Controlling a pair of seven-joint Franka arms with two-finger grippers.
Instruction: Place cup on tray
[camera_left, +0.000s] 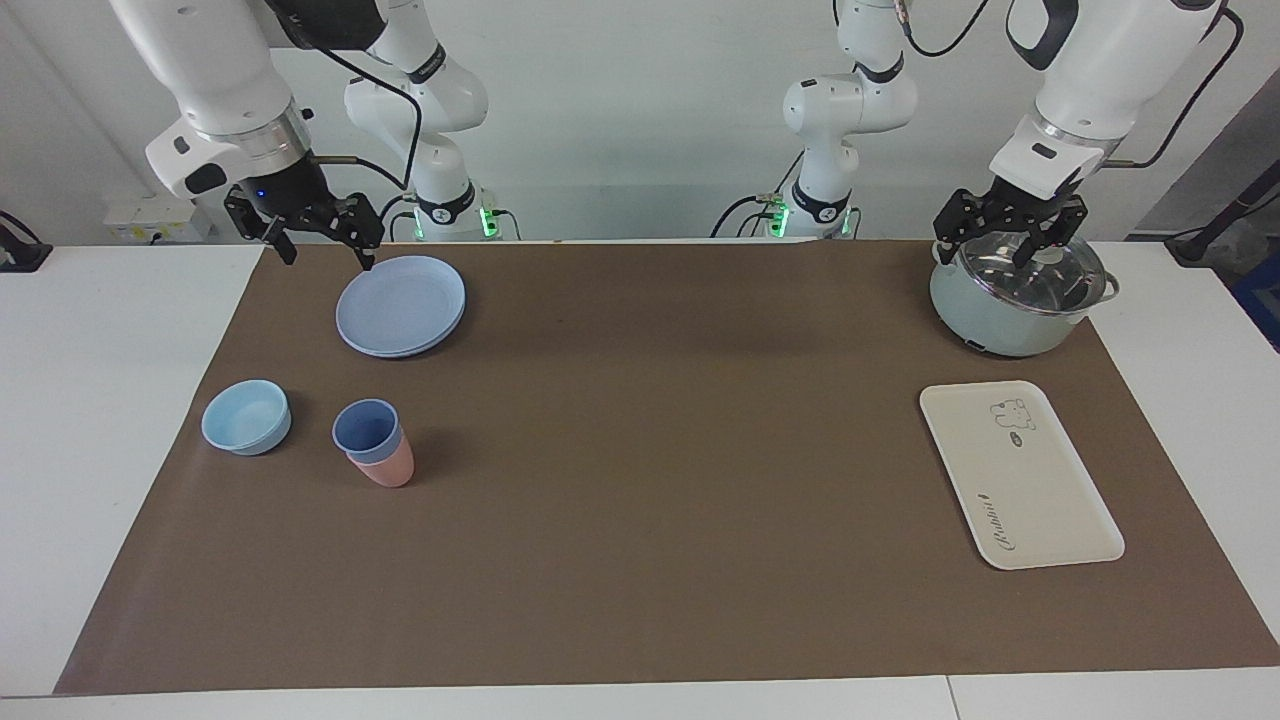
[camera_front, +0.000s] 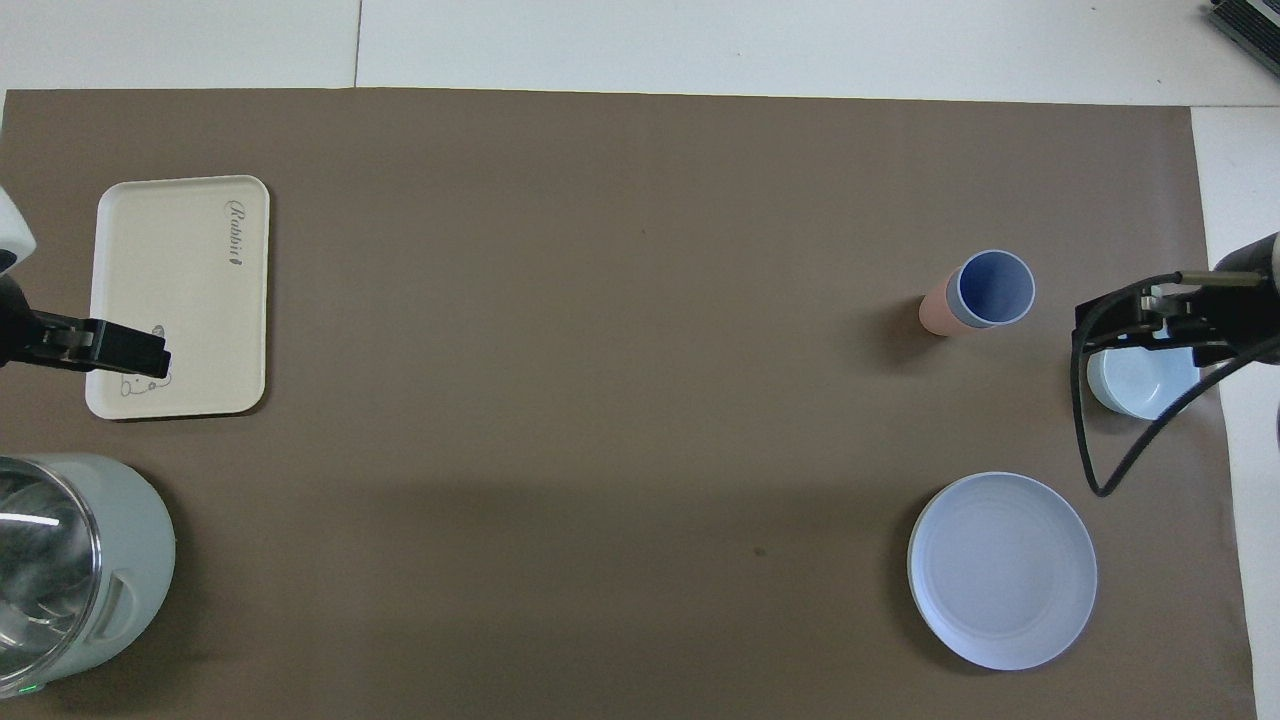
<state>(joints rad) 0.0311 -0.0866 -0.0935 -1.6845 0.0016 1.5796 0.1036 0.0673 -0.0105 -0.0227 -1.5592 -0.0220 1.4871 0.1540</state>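
The blue cup (camera_left: 368, 430) stands nested in a pink tumbler (camera_left: 385, 468) on the brown mat toward the right arm's end; it also shows in the overhead view (camera_front: 992, 288). The cream tray (camera_left: 1020, 475) with the bear drawing lies flat and bare toward the left arm's end, also in the overhead view (camera_front: 180, 290). My right gripper (camera_left: 328, 258) hangs open and empty in the air, high above the mat near the cup and bowl. My left gripper (camera_left: 982, 256) hangs open and empty high in the air near the tray.
A round blue plate (camera_left: 400, 305) lies nearer to the robots than the cup. A squat light-blue bowl (camera_left: 246, 416) sits beside the cup near the mat's edge. A pale green pot (camera_left: 1015, 310) with a glass lid stands nearer to the robots than the tray.
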